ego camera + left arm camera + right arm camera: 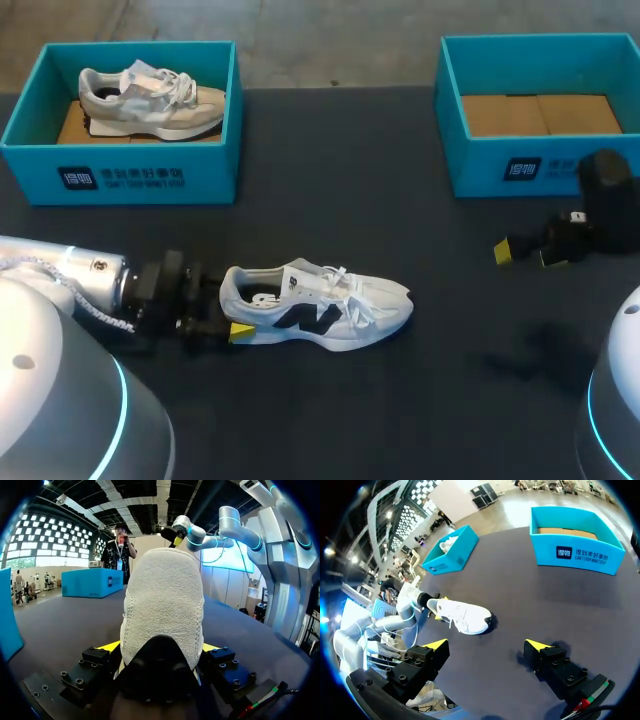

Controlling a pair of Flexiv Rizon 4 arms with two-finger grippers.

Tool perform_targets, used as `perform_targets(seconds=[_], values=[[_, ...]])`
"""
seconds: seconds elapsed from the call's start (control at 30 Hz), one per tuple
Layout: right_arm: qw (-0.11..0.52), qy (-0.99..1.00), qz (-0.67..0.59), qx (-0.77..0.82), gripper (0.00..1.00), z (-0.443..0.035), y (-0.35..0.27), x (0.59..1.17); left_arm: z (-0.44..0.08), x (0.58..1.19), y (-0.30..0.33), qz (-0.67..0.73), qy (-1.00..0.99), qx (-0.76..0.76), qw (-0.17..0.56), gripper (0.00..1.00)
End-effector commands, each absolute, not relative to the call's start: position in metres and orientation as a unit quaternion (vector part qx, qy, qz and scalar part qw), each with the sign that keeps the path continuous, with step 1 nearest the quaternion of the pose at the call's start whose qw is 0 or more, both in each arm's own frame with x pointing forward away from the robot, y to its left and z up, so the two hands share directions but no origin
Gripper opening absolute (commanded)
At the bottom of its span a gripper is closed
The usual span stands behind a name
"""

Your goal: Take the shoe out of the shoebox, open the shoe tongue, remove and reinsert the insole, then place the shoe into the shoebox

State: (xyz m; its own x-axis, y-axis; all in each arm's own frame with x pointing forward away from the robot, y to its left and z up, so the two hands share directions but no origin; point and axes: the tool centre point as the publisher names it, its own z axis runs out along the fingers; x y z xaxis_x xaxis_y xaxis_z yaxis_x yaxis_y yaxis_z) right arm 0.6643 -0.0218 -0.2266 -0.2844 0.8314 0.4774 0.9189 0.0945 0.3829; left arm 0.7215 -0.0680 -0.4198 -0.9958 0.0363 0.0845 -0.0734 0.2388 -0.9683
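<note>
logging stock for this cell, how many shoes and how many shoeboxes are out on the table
shoes: 2, the white shoe on the table and the grey shoe in the left shoebox
shoeboxes: 2, both teal, the right shoebox holding no shoe
total: 4

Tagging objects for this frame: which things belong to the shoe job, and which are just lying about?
In the job:
white shoe
left gripper, shut on its heel
right gripper, open
empty shoebox, probably the shoe's own

Lying about:
second shoebox
grey shoe inside it
</note>
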Motion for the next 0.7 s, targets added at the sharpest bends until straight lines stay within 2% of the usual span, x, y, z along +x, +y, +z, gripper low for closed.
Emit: perform_targets(seconds=[0.03, 0.7], values=[[0.068, -0.736, -0.315, -0.595, 1.00, -0.2268, -0.0212, 0.6637, -0.4229, 0.7207, -0.0700, 0.622, -0.782, 0.017, 0.036, 0.00], [0.068, -0.736, -0.315, -0.595, 1.00, -0.2268, -0.0212, 0.6637, -0.4242, 0.7266, -0.0689, 0.617, -0.786, 0.029, 0.027, 0.00]])
